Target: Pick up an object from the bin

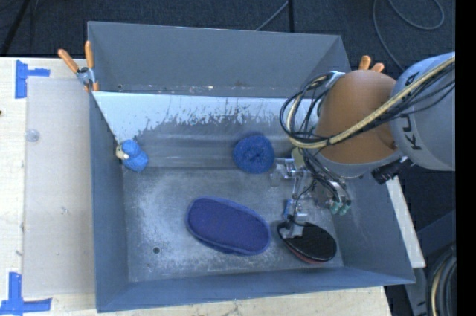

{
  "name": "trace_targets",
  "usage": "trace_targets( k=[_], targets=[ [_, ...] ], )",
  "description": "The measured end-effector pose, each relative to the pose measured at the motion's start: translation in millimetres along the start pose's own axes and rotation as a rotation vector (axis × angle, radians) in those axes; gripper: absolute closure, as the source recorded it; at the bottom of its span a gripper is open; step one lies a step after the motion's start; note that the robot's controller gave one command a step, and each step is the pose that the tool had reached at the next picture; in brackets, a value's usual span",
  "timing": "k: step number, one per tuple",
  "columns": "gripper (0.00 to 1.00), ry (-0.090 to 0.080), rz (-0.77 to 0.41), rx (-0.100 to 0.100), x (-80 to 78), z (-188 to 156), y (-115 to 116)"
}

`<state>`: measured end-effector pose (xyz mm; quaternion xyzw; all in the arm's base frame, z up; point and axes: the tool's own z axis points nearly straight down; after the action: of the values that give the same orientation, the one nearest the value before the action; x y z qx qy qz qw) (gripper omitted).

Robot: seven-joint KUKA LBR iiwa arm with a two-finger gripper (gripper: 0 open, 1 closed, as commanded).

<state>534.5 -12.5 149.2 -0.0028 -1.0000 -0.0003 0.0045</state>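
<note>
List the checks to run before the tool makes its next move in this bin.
1. Tool over a target: ok, its tip is at the left edge of the black oval disc, which has a red rim.
2. Disc held: cannot tell.
3. Blue oval pad clear of the tool: ok, it lies to the left.
4. Blue fuzzy ball clear: ok, it lies by the back wall.
5. Small blue toy clear: ok, it lies in the far left corner.
</note>
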Motion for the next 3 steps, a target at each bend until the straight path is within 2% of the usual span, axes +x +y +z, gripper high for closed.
trace_targets(
  k=[1, 2, 3],
  targets=[
    [0.0, -0.007, 0.0, 0.0, -1.6, -4.6, 0.0],
    [0.0, -0.004, 0.077, -0.001, 24.7, 60.9, -43.6],
    [0.0, 0.003, 0.059, -0.002, 31.8, 59.2, -71.1]
  ],
)
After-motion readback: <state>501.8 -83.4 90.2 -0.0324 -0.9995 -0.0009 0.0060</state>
